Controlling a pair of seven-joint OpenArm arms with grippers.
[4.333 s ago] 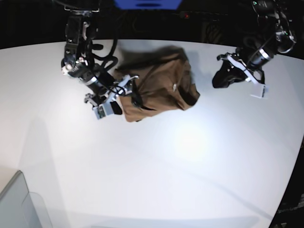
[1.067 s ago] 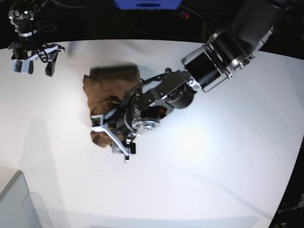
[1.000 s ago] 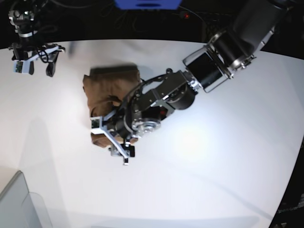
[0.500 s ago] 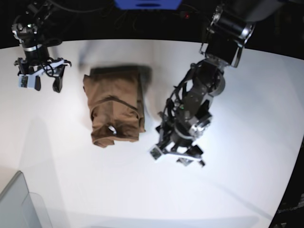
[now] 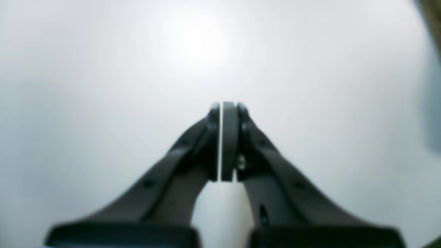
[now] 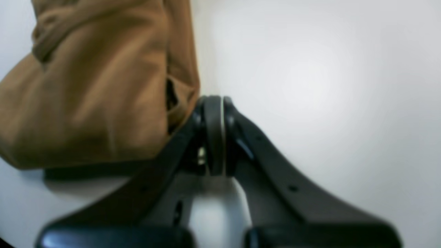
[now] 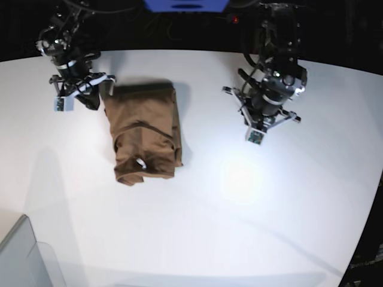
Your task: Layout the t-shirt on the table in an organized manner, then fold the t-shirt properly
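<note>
My left pincer [image 7: 261,128] has pulled off the t-shirt [image 7: 145,139] and hangs over bare table [image 7: 251,197] well to its right, jaws pressed together on nothing. My right pincer [image 7: 76,98] has come in beside the shirt's far left corner, also pinched shut and empty. The shirt lies folded in a narrow stack, so I'd say folding is about finished.

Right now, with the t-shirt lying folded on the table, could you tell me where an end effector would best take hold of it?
Probably the long folded edge of the t-shirt facing the left end effector, approached low from that open stretch of table. That edge looks straight, stacked and unobstructed, so a pinch should catch all layers. The near end looks lumpier, and the right end effector crowds the far corner.
</note>
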